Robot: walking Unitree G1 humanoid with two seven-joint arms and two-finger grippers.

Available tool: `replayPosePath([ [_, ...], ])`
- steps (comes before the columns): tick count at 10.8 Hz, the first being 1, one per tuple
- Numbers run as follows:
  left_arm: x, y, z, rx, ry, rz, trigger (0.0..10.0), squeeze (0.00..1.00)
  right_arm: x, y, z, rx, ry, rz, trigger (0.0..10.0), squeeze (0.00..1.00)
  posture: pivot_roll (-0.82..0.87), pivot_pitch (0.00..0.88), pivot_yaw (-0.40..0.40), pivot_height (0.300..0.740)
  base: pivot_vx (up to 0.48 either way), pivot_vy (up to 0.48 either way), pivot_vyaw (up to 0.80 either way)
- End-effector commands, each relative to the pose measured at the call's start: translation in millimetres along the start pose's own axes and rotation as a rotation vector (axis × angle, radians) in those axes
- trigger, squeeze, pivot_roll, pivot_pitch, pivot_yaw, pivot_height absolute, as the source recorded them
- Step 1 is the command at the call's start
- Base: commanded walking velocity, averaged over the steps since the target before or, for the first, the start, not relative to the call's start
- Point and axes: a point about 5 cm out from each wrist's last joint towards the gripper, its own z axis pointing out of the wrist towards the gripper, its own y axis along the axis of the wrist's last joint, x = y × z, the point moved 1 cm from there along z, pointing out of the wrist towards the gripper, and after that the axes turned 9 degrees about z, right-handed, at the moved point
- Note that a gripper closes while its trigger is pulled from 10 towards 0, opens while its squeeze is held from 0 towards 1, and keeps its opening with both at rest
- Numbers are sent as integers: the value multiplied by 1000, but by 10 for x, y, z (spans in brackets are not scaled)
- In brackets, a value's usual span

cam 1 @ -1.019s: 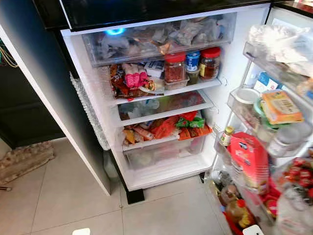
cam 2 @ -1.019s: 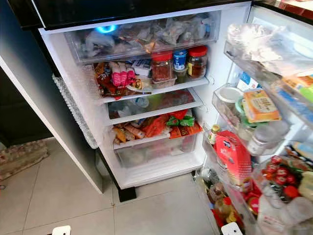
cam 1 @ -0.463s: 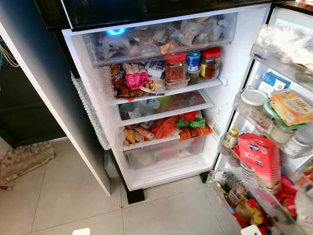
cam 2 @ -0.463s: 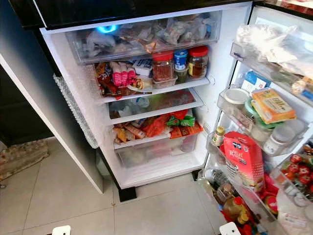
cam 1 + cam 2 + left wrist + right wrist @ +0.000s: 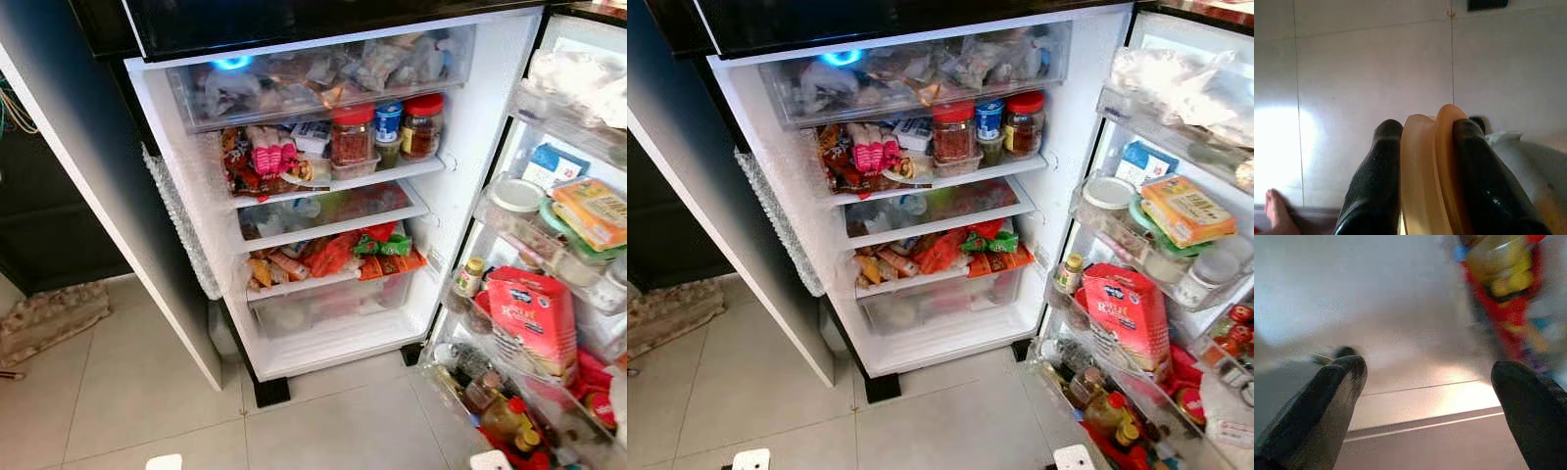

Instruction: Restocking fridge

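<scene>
Head views: open fridge [image 5: 323, 196] with packed shelves; its door [image 5: 1176, 294] is cut off at right.

Left wrist view: left gripper [image 5: 1425, 147] clamps orange discs [image 5: 1432, 166], base hidden, above tiled floor [image 5: 1376, 63].

Right wrist view, blurred: right gripper [image 5: 1430, 377] spread wide, empty.

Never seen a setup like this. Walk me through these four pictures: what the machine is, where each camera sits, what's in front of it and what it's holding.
This is a walking humanoid robot with two arms, each ending in a gripper of two black fingers. The two wide pictures come from a stereo camera on its head, looking down into an open fridge. Its shelves are packed: red-lidded jars, snack packets, and a red carton in the door racks. The other two pictures come from cameras on the wrists. The left gripper is shut on a thin orange disc-shaped item, seen edge-on over the tiled floor; what it is I cannot tell. The right gripper is open and holds nothing.
</scene>
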Motion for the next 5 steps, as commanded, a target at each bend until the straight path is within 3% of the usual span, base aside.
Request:
replayPosePath([
  [1, -77, 67, -5, -61, -39, 39, 10000, 0, 125, -54, -5, 33, 77, 86, 10000, 0, -42, 0, 46, 740, 0, 0, 0],
  [2, 259, 885, 72, -301, 13, 133, 10000, 0, 210, -106, -14, 60, 126, 100, 10000, 0, -40, 0, 49, 740, 0, 0, 0],
  [4, 331, 1259, 20, -452, 59, 239, 10000, 0, 252, -156, -23, 75, 141, 95, 10000, 0, -44, 0, 51, 740, 0, 0, 0],
  [5, 361, 1394, -19, -523, 75, 223, 10000, 0, 251, -163, -24, 74, 138, 106, 10000, 0, -43, 0, 49, 740, 0, 0, 0],
])
